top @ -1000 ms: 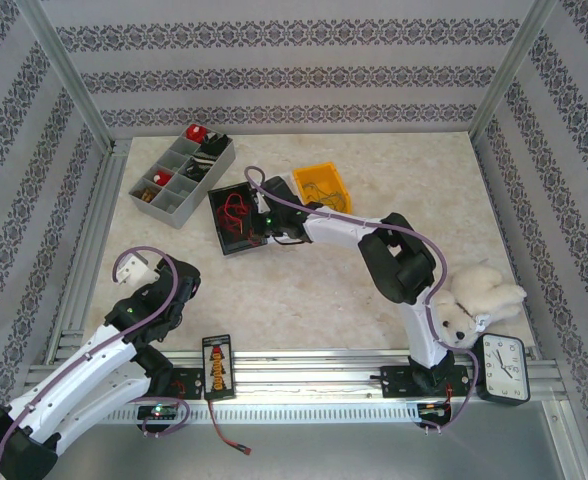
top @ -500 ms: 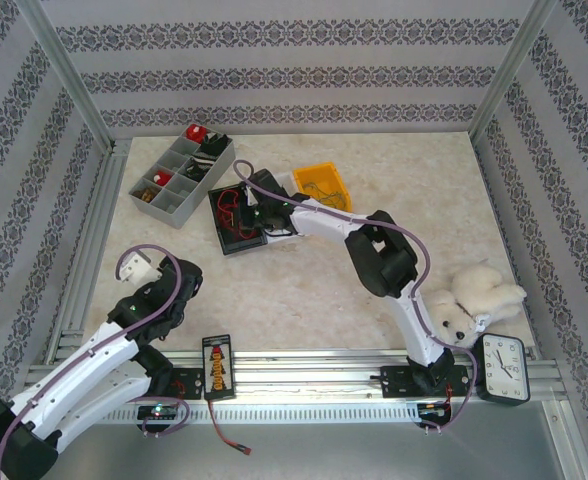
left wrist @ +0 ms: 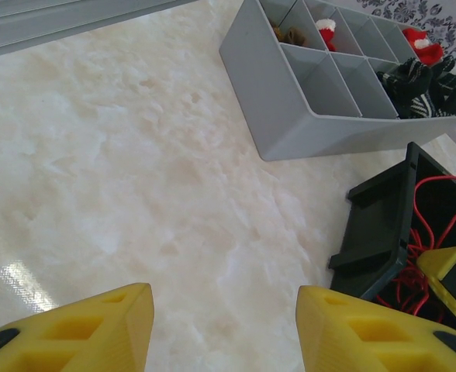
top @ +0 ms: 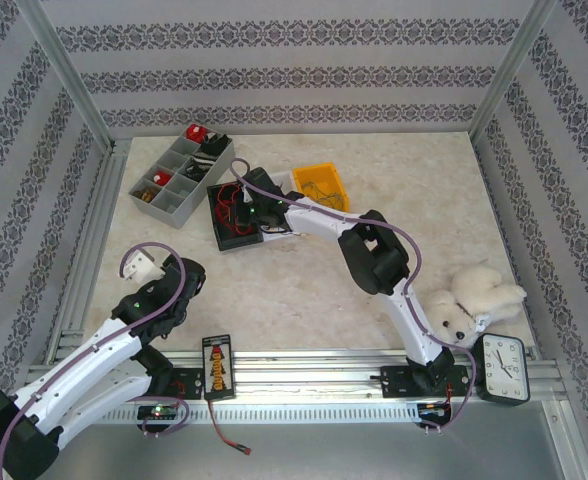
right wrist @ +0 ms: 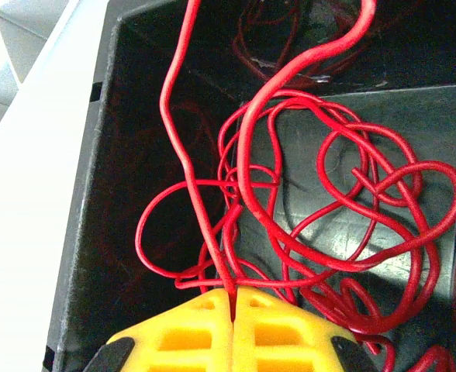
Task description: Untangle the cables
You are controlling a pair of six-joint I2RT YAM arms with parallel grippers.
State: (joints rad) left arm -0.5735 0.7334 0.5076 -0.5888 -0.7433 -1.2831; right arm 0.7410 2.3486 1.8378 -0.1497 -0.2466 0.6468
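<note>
Cables (right wrist: pixel 244 167): red tangle of crossing loops lying in the black bin (right wrist: pixel 127 139); the bin sits on the table (left wrist: pixel 135 178), just beside the grey tray (left wrist: pixel 290 116), with the yellow bin (top: pixel 321 186) on its other side
Right hand (right wrist: pixel 233 306): down inside the black bin; fingers pressed together, pinching one red strand at their tips
Left hand (left wrist: pixel 224 329): fingers spread apart; above bare table, near the grey tray and the black bin's edge
Tray contents: small red and black items in the compartments

I see bright, even light with soft shadows; glare streaks the worktop (left wrist: pixel 28 280), and the black bin (right wrist: pixel 96 217) looks dim inside
</note>
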